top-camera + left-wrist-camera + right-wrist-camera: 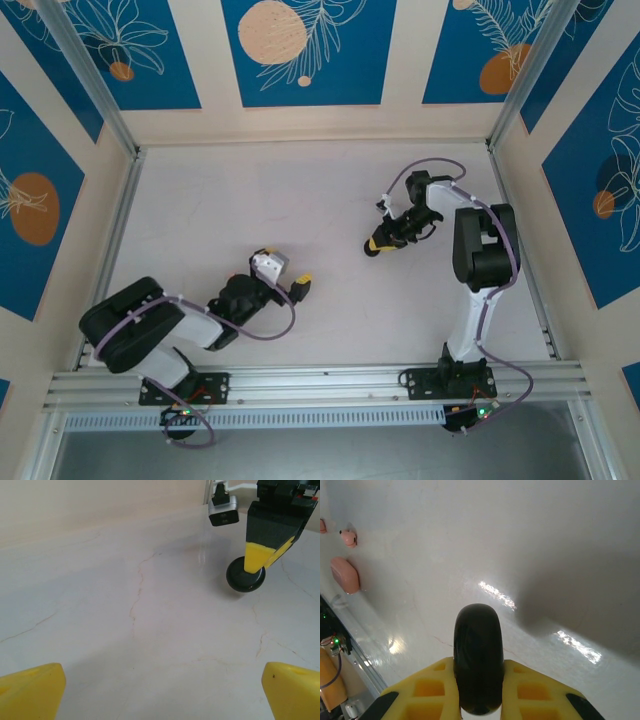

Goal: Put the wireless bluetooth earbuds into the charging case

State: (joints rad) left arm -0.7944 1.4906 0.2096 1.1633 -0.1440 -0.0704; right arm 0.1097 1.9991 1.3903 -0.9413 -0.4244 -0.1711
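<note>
My right gripper (477, 685) is shut on a round glossy black charging case (477, 645), held on edge between the yellow fingers. In the top view this gripper (380, 243) holds the case (371, 250) low over the middle of the table. The left wrist view shows the case (245, 577) as a dark disc under the right gripper (259, 555), close to the surface. A salmon-pink earbud (348, 537) lies on the table beside a pink case (344, 574). The black earbuds are out of view. My left gripper (162, 687) is open over bare table, with nothing between its fingers.
The white table (300, 200) is walled by blue-patterned panels, with aluminium rails along its edges. The left arm (150, 330) lies low at the front left. Another small pink thing (322, 525) sits at the frame's left edge. The right wrist camera (223, 511) hangs above the black case.
</note>
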